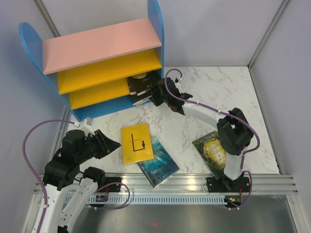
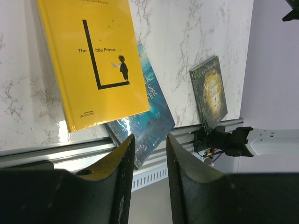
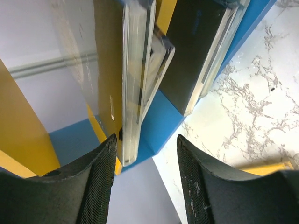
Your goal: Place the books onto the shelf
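**A:** Status, right side?

**B:** Right gripper (image 3: 145, 138) is at the shelf (image 1: 102, 44), second bay from the bottom, right end. Fingers apart, not clamped. Wrapped book (image 3: 136, 84) has its end btwn them, w/ a gap each side. Black book (image 3: 196, 60) is just beside it. Neither looks square to the boards.

**A:** Risk there?

**B:** Tip-out. The wrap looks slick, and the book seems to have nothing firm beside it. A finger brushing it on the way out could drag it over the blue base onto the table (image 1: 243, 97). It could also knock the black one.

**A:** Left?

**B:** Left gripper (image 2: 149, 140) has a narrow gap, empty. It hangs just beside the yellow book (image 1: 137, 143).

**A:** Concern?

**B:** Three on the table, all flat:
- Yellow overlaps the teal book (image 1: 158, 164).
- Teal's near corner reaches the rail (image 1: 194, 182).
- Green book (image 1: 210, 148) lies partly under the right arm.

A thin cover flat on marble gives little edge to pinch. At that gap the fingers may skid and shove yellow. That would carry teal further onto the rail.

**A:** Green?

**B:** Poss. snag if the right arm swings back low. Clearance can't be judged from above.
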Motion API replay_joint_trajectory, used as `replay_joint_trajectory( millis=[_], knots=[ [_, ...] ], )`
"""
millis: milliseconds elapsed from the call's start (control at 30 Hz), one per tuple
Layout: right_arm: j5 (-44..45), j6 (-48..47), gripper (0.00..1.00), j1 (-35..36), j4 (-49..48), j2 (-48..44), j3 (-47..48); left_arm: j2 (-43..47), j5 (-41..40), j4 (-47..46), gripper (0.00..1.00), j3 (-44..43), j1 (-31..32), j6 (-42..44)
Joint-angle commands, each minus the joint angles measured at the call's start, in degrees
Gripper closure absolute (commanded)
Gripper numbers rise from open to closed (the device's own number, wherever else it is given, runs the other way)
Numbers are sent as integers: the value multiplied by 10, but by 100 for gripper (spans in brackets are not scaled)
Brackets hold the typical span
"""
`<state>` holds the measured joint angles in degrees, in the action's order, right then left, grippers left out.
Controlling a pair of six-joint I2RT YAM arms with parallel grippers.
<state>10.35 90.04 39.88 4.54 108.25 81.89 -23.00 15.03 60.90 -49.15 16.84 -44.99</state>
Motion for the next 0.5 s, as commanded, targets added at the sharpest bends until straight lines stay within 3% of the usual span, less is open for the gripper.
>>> replay_joint_trajectory(
  millis=[0,133,167,233,333,367,467],
  knots=[
    [-19,-53,41,6,4,-39,2,-11,-18,8,63,-24,-1,25],
    [-31,-114,36,9,32,-105,-23,-34,-35,23,62,-30,-1,30],
    [-38,-140,33,10,49,-153,-79,-48,-47,32,60,-31,-1,32],
    [-44,-153,31,11,50,-189,-98,-56,-47,33,59,-30,-1,31],
    [-62,-175,29,12,50,-253,-167,-85,-48,33,46,-25,-1,30],
    [-68,-181,28,12,49,-266,-198,-97,-47,33,37,-24,-1,31],
    [-103,-213,24,12,41,-301,-240,-162,-24,25,30,-24,-1,37]
  ],
)
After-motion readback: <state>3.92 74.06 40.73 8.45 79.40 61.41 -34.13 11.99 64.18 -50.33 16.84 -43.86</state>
